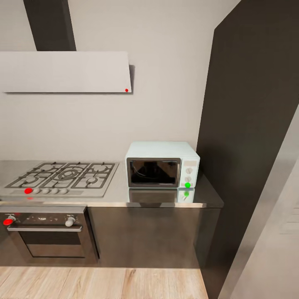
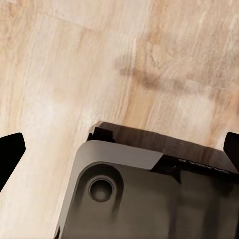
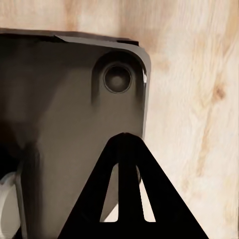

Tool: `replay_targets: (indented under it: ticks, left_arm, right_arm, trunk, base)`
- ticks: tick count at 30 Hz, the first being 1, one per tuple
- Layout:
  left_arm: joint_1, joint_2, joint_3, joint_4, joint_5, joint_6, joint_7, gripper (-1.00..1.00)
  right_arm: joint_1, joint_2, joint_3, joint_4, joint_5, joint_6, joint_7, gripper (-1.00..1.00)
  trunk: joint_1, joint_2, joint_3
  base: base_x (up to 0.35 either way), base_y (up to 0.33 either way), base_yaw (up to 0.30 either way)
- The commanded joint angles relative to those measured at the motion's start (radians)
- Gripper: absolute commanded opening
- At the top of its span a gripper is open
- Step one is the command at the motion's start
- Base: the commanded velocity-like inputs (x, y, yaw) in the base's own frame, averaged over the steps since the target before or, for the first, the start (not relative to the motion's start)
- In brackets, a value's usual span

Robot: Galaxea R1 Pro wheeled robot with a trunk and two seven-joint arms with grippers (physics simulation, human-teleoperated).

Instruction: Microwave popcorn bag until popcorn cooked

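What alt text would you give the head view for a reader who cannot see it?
A mint-blue microwave, door shut, stands on a steel-grey countertop against a grey wall. A gas hob lies beside it, above a built-in oven.

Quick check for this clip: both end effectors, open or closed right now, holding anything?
Left end effector: open, fingers wide apart, holding nothing.
Right end effector: closed, fingertips together, holding nothing.

Grey wall (image 1: 166, 83), wood floor (image 1: 104, 284).
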Motion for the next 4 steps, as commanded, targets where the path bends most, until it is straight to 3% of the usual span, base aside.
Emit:
replay_targets:
  ticks: [1, 4]
  left_arm:
    - [-0.001, 0.000, -0.008, 0.001, 0.010, -0.003, -0.004, 1.00]
    - [-0.001, 0.001, -0.008, 0.003, 0.012, -0.003, -0.004, 1.00]
  right_arm:
    - [-0.001, 0.001, -0.009, 0.002, 0.012, -0.005, 0.003, -1.00]
    - [-0.001, 0.002, -0.009, 0.002, 0.017, -0.005, 0.003, -1.00]
  trunk:
    - [0.000, -0.001, -0.001]
    - [0.000, -0.001, -0.001]
  base:
    - [0.000, 0.000, 0.000]
    - [0.000, 0.000, 0.000]
